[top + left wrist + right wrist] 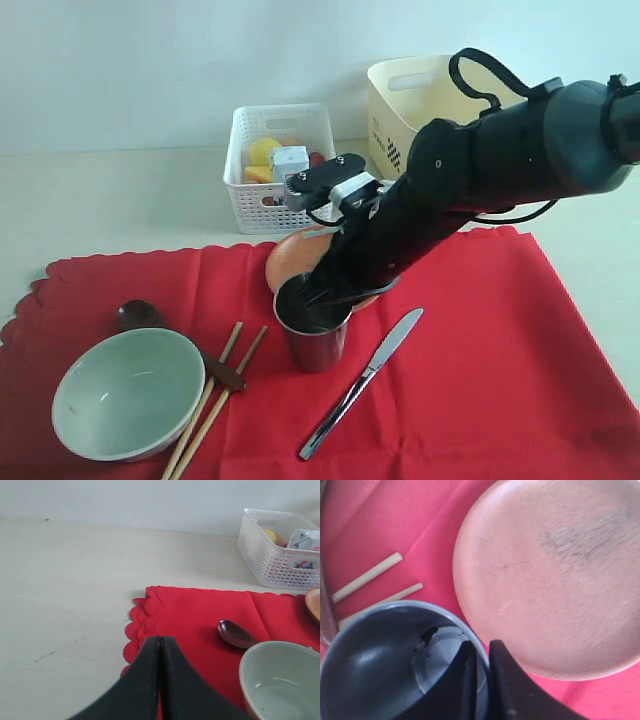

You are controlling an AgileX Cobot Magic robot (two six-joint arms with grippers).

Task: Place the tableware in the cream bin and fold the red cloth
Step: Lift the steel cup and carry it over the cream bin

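The right end effector [482, 652] is closed on the rim of the steel cup [315, 338], with one finger inside the cup and the other outside. The cup is stood upright near the middle of the red cloth [480, 340], which is spread on the table [120, 200]. The round brown plate [292, 258] is seen just beside the cup at 12 o'clock. From the cup, the pale bowl [128, 392] is set at 8 o'clock, the dark wooden spoon [140, 315] at 9 o'clock and the silver knife [365, 380] at 4 o'clock. The chopsticks [215, 395] are laid between bowl and cup. The cream bin [410, 100] is placed off the cloth at 1 o'clock, near the white basket [262, 190]. The left end effector [160, 640] is held fully closed and empty over the cloth's scalloped edge.
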